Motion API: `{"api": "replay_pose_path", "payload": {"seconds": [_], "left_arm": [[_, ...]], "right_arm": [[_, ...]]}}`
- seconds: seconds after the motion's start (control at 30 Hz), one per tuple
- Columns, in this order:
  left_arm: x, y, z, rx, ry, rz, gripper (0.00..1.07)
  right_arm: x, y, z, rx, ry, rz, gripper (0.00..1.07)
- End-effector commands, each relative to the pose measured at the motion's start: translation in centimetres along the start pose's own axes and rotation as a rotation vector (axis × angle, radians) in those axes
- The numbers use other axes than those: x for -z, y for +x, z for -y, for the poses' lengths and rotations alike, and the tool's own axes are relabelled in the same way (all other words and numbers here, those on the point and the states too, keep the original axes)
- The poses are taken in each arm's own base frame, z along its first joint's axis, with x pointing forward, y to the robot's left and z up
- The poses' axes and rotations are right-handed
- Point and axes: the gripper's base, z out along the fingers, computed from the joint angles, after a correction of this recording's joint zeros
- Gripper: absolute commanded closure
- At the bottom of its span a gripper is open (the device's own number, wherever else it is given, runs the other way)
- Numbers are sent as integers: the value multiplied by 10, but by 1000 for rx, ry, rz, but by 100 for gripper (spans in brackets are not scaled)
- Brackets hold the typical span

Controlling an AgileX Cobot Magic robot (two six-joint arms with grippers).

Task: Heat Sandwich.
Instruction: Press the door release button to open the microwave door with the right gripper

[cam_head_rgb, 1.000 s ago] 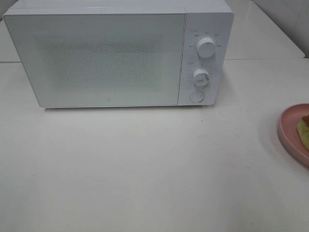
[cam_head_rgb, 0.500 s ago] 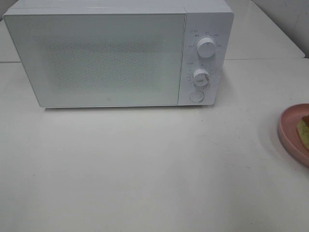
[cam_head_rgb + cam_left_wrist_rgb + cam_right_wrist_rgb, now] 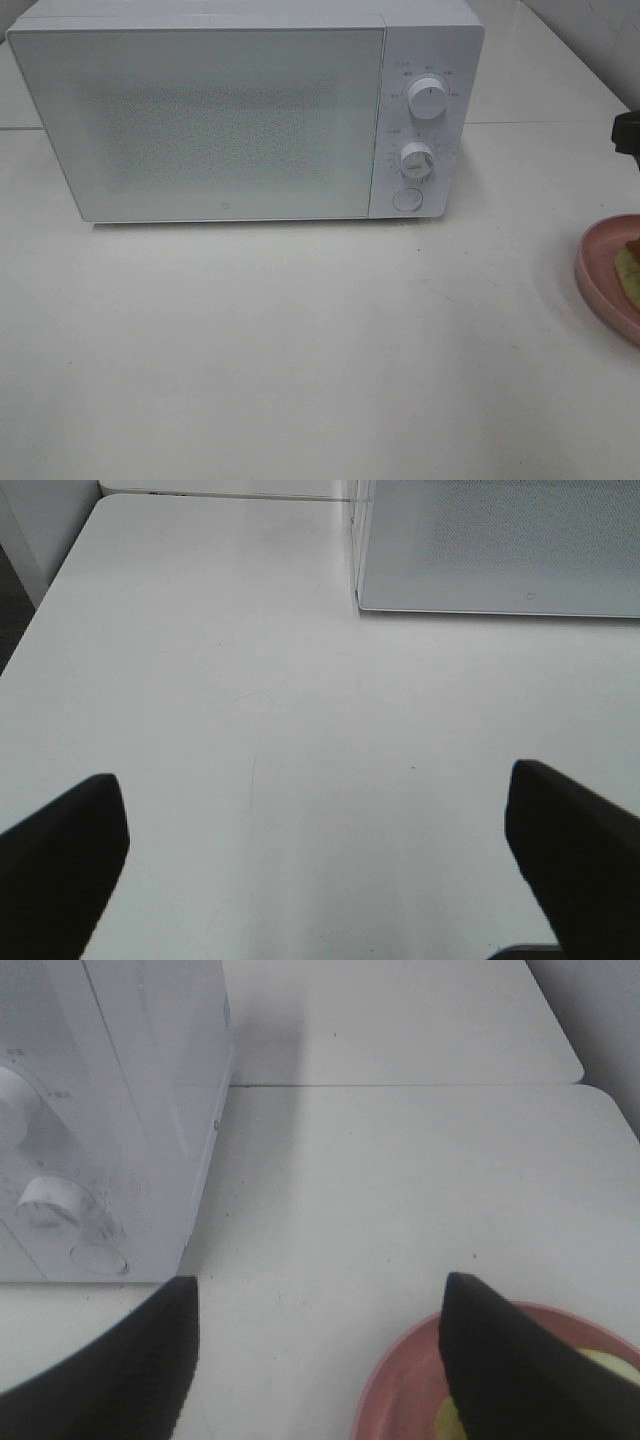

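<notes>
The sandwich [image 3: 630, 270] lies on a round pink plate [image 3: 598, 272] at the right edge of the exterior view, mostly cut off; only a tan and pale yellow-green edge shows. In the right wrist view the plate [image 3: 400, 1392] and a bit of the sandwich [image 3: 448, 1420] sit just under my right gripper [image 3: 318, 1360], which is open and empty above them. A dark part of the right arm [image 3: 627, 132] shows at the right edge. The white microwave [image 3: 240, 110] stands at the back with its door shut. My left gripper [image 3: 318, 850] is open and empty over bare table.
The microwave has two knobs [image 3: 427, 98] and a round button [image 3: 406, 200] on its right panel. The white table [image 3: 300, 350] spreads in front of it. A seam between table tops [image 3: 400, 1084] runs behind the plate.
A dark part of the right arm has come into the exterior view at the right edge, above the plate. Nothing else has moved.
</notes>
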Motion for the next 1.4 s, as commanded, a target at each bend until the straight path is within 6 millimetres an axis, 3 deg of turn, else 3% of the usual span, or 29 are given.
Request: {"api": "replay_pose_path", "payload": {"seconds": [0.03, 0.37, 0.47, 0.6, 0.8, 1.17, 1.4], "left_arm": [[2, 1, 1, 9, 2, 30, 9], [2, 1, 1, 9, 2, 30, 9], [2, 1, 1, 9, 2, 30, 9], [2, 1, 1, 9, 2, 30, 9], [2, 1, 1, 9, 2, 30, 9], [2, 1, 1, 9, 2, 30, 9], [2, 1, 1, 9, 2, 30, 9]], "right_arm": [[-7, -3, -1, -2, -3, 51, 41], [-44, -4, -2, -49, -10, 192, 41], [-49, -4, -7, -26, -28, 217, 41], [-64, 2, -31, 102, -76, 259, 41], [-67, 19, -46, 109, -53, 279, 41], [-53, 59, -68, 69, -29, 279, 41], [-51, 82, -96, 92, -67, 237, 41]]}}
